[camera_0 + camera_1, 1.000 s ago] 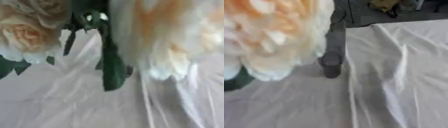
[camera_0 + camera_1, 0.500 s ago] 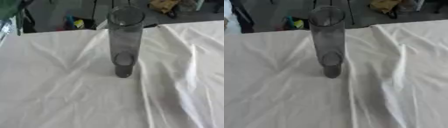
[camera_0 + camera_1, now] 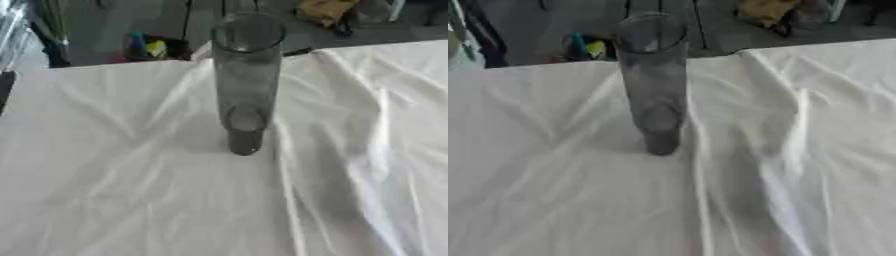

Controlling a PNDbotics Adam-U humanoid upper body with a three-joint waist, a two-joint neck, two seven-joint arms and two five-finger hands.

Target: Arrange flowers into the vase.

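A white cloth (image 3: 131,190) covered the table and filled most of both views. It lay wrinkled, with long folds running from the far edge toward the near side; one raised crease ran down just right of centre, and softer ridges fanned out on the left. The cloth's far edge crossed the upper part of each view, slightly askew, higher on the right.

A tall vase (image 3: 247,82) of grey, see-through glass stood upright on the cloth, a little above the middle of the view and near the table's far edge. It tapered downward, with an open round mouth at the top and a darker, narrower base touching the cloth. Its base sat just left of the raised crease. The glass showed only its own grey tint and the round shape of its bottom seen through the wall; I could make out no stem or bloom inside it.

Beyond the far edge lay a dark floor (image 3: 710,30). On it, left of the vase, sat a small clutter of blue and yellow things (image 3: 147,46), too blurred to name. To the upper right was a yellowish-brown lump (image 3: 324,10), likewise unclear.

Neither hand showed in either view, so I could not tell how the fingers were set.
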